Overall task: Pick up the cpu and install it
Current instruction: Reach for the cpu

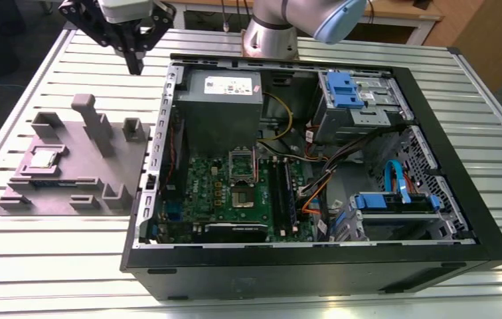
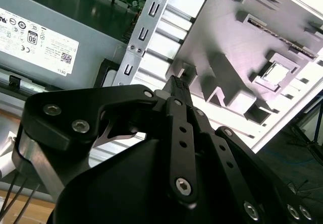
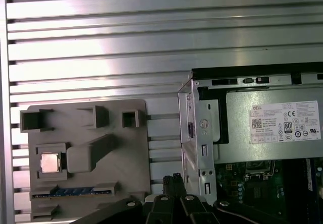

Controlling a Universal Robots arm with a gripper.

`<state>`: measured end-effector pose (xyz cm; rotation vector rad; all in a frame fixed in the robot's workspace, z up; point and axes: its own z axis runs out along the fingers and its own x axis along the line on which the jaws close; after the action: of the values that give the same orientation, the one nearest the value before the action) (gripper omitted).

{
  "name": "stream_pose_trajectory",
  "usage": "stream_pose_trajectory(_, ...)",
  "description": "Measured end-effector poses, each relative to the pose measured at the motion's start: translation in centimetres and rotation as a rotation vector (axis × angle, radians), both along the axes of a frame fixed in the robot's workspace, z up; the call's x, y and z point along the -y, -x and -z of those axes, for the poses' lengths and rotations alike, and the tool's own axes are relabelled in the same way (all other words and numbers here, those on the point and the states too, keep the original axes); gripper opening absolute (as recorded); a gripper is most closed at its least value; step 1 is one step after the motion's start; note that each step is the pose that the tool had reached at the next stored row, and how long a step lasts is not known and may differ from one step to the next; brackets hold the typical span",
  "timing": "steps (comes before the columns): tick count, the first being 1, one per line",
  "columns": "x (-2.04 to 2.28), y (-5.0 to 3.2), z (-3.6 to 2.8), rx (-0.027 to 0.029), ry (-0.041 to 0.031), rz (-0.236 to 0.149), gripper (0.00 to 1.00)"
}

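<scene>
The cpu is a small silver square lying in a recess of the grey fixture block on the table, at the exterior view's left of the open computer case. It also shows in both wrist views: cpu, cpu. My gripper hangs above the table behind the fixture, near the case's back corner, well away from the cpu. Its black fingers are shut together with nothing between them. Inside the case lies the green motherboard with its square socket.
A grey power supply with a white label sits at the back of the case. Blue drive bays and cables fill the case's right side. A memory stick rests in the fixture. Grey posts rise from the fixture. The table is ribbed metal.
</scene>
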<state>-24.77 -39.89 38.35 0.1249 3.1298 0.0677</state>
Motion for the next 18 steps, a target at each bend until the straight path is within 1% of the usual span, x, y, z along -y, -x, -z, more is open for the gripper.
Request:
stream_pose_trajectory(6, -0.01, 0.79, 0.03, -0.0002, 0.0, 0.001, 0.1)
stream_pose_trajectory(18, -0.01, 1.04, 0.04, -0.0003, 0.0, 0.001, 0.1)
